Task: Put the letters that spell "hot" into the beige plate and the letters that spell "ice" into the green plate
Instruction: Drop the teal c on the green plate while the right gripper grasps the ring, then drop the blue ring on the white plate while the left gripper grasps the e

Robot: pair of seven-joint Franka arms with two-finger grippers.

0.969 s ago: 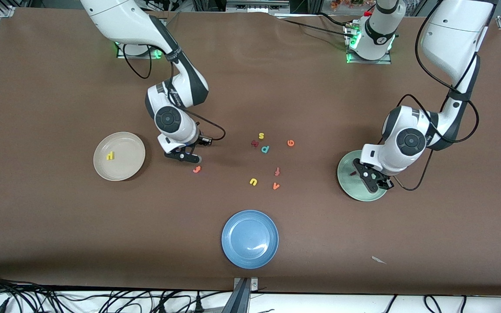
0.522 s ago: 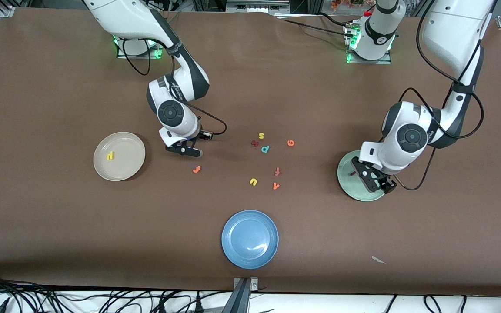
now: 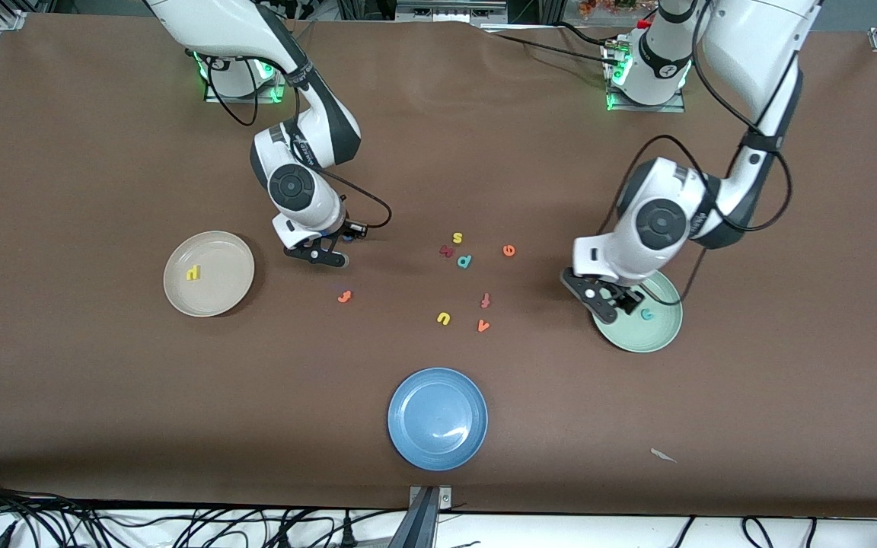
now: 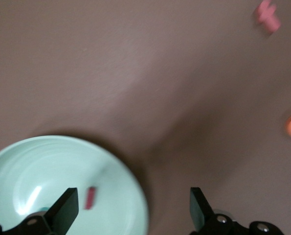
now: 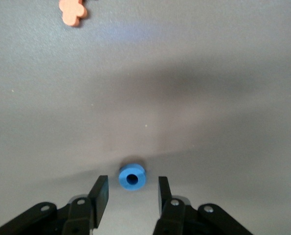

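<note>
Left wrist view motion-blurred; green plate (image 4: 130, 196) cut off at frame bottom. Front view: left gripper (image 3: 607, 298) covers the plate's upper-left rim; blue o only partly visible there.

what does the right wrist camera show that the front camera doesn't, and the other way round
Only the right wrist view: the whole blue o on the table, between the right gripper's open fingers; in the front view that gripper partly hides it.

Only the front view: the beige plate holding the yellow h, the green plate with the teal c, and the open left gripper at its rim.

Both: the orange t.
</note>
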